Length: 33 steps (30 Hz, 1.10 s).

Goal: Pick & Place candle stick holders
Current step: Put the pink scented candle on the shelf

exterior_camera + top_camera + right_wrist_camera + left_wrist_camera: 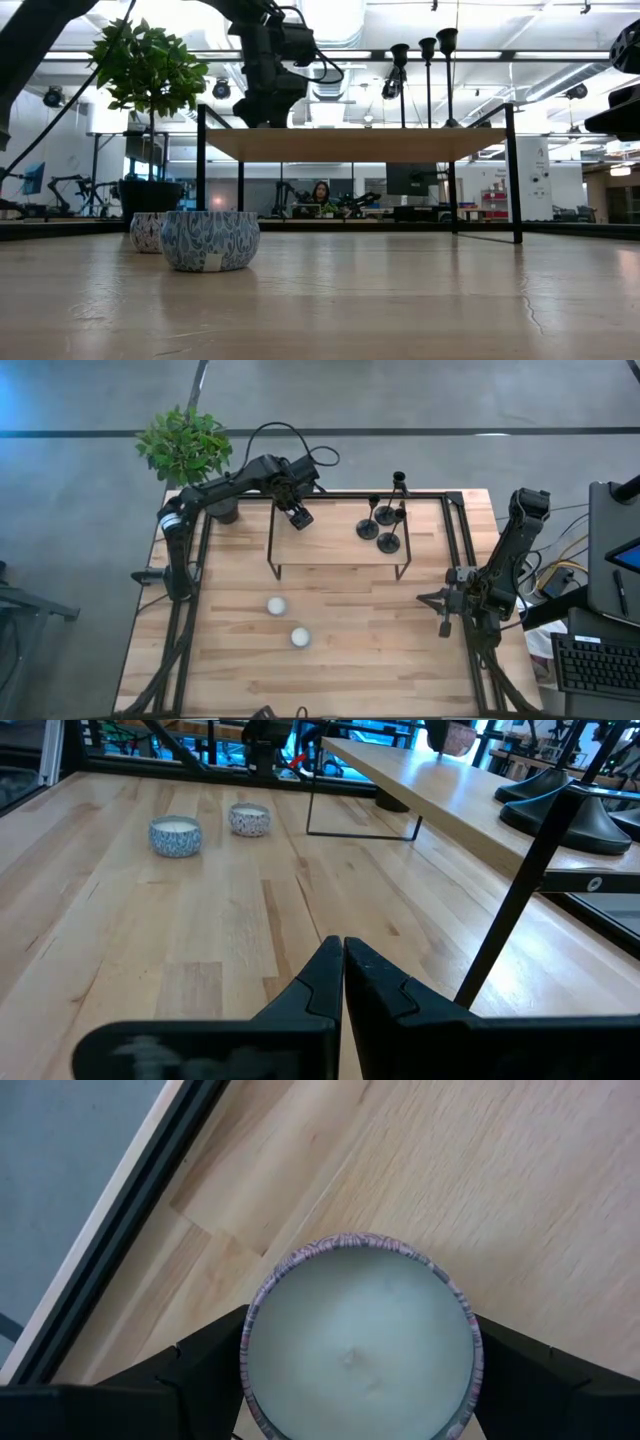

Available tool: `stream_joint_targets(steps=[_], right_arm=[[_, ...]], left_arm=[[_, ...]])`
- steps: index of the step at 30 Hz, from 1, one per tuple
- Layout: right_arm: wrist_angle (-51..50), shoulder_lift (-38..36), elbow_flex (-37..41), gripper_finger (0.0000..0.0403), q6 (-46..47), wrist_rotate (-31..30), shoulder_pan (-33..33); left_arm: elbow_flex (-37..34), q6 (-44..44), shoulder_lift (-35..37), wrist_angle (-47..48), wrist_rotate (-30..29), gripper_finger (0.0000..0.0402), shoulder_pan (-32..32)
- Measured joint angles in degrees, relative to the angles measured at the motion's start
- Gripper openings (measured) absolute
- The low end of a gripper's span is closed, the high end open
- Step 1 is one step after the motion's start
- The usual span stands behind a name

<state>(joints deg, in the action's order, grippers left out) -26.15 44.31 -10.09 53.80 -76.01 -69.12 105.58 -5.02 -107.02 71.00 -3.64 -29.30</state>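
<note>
Three black candle stick holders (385, 522) stand on their disc bases at the right end of a raised wooden shelf (335, 548); the low view shows their stems and cups (425, 60) above the shelf top. My left gripper (298, 515) hangs over the shelf's left end, shut on a white candle in a patterned tin (360, 1345). My right gripper (343, 955) is shut with nothing in it and waits near the table's right edge (445, 622), well away from the holders. My left gripper pinches the candle tin by its round side wall (250, 1355), one finger (195, 1375) on each opposite side. The fingers come from above, pointing steeply down. The tin sits upright with its wax face up; whether its bottom rests on the shelf does not show.
Two more candles in patterned tins (276, 605) (300, 637) sit on the table in front of the shelf. A potted plant (185, 445) stands at the far left corner. Black frame rails (462, 560) run along the table's sides. A person sits far behind the table (321, 195).
</note>
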Motion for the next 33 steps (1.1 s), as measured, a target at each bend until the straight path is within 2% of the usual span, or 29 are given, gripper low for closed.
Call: stream_joint_targets(steps=[25, 33], right_arm=[[-0.02, 0.0, 0.02, 0.0008, 0.0, 0.0, -0.02], [0.0, 0.0, 0.02, 0.0008, 0.0, 0.0, 0.0]], left_arm=[[-3.42, -0.08, 0.24, -2.68, 1.85, 0.0311, 0.08], [-3.52, -0.36, 0.24, -2.89, 2.53, 0.034, 0.15]])
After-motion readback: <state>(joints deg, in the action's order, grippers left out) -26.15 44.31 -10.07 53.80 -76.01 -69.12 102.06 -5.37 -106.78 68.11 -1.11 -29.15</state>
